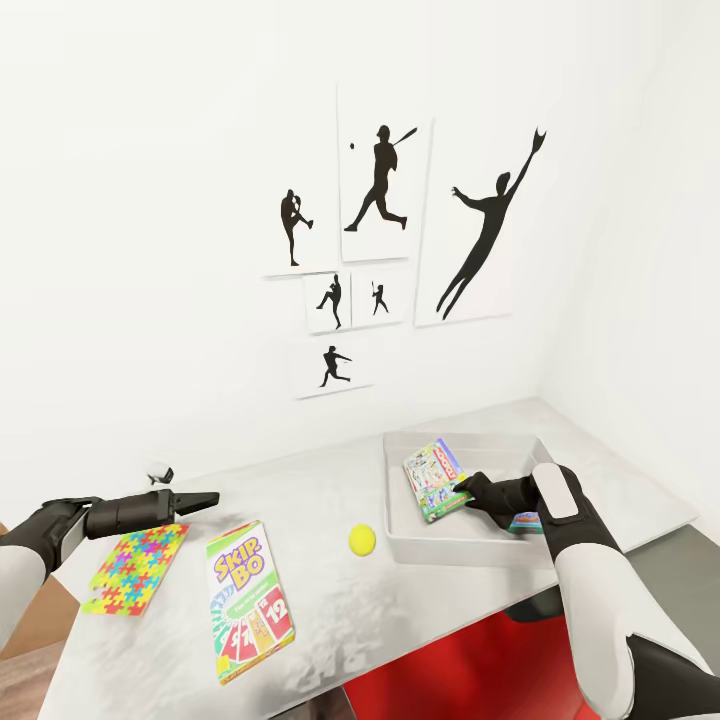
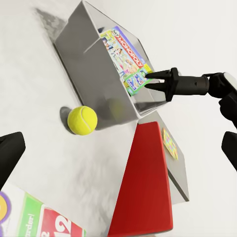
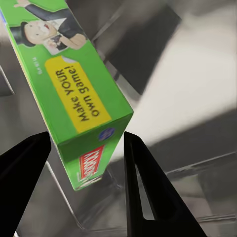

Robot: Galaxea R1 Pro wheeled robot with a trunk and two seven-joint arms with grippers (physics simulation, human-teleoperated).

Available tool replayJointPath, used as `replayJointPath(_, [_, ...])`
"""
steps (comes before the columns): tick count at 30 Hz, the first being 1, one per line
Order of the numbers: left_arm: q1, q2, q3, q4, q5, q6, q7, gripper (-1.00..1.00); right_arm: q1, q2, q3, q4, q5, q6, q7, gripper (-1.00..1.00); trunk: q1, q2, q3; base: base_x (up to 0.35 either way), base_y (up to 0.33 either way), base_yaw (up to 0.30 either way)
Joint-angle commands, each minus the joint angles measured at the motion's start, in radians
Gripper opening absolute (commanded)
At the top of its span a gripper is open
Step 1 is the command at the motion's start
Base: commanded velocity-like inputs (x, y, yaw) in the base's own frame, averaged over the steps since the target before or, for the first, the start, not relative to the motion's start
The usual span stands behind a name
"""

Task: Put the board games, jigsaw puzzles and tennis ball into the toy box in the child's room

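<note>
The light-grey toy box (image 1: 440, 550) stands on the table (image 1: 320, 490) at the right. The Monopoly board game (image 1: 432, 480) leans tilted inside it, and my right gripper (image 1: 462, 487) is shut on its near end; the right wrist view shows its fingers on either side of the green box (image 3: 74, 89). My right wrist half hides a blue-printed box (image 1: 524, 521) in the bin. The tennis ball (image 1: 362, 540) lies just left of the bin. Further left lie the Skip-Bo board game (image 1: 248, 600) and a mosaic jigsaw puzzle (image 1: 135, 568). My left gripper (image 1: 205, 498) hovers open above the puzzle, holding nothing.
A red object (image 1: 450, 670) sits below the table's front edge, under the toy box. The white wall behind carries black baseball-player pictures (image 1: 385, 180). A small dark-and-white item (image 1: 160, 472) rests at the table's back left. The tennis ball lies between the Skip-Bo box and the bin.
</note>
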Motion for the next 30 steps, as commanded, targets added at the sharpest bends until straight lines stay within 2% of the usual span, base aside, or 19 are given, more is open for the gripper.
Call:
replayJointPath(1, [-0.001,0.0,0.002,0.0,-0.003,0.011,-0.004,1.0,-0.001,0.0,-0.002,-0.001,-0.012,0.002,-0.011,-1.0,0.001,-0.002,-0.002,0.0,0.0,0.0])
replayJointPath(6, [-0.001,0.0,0.002,0.0,-0.003,0.011,-0.004,1.0,-0.001,0.0,-0.002,-0.001,-0.011,0.002,-0.011,-1.0,0.001,-0.002,-0.002,0.0,0.0,0.0])
replayJointPath(7, [-0.001,0.0,0.002,0.0,-0.003,0.011,-0.004,1.0,-0.002,0.0,-0.002,-0.001,-0.012,0.002,-0.011,1.0,0.001,-0.002,-0.002,0.0,0.0,0.0])
replayJointPath(30, [-0.001,0.0,0.002,0.0,-0.003,0.011,-0.004,1.0,-0.001,-0.001,-0.007,-0.013,-0.017,0.009,-0.005,1.0,0.001,-0.002,0.002,0.0,0.0,-0.016])
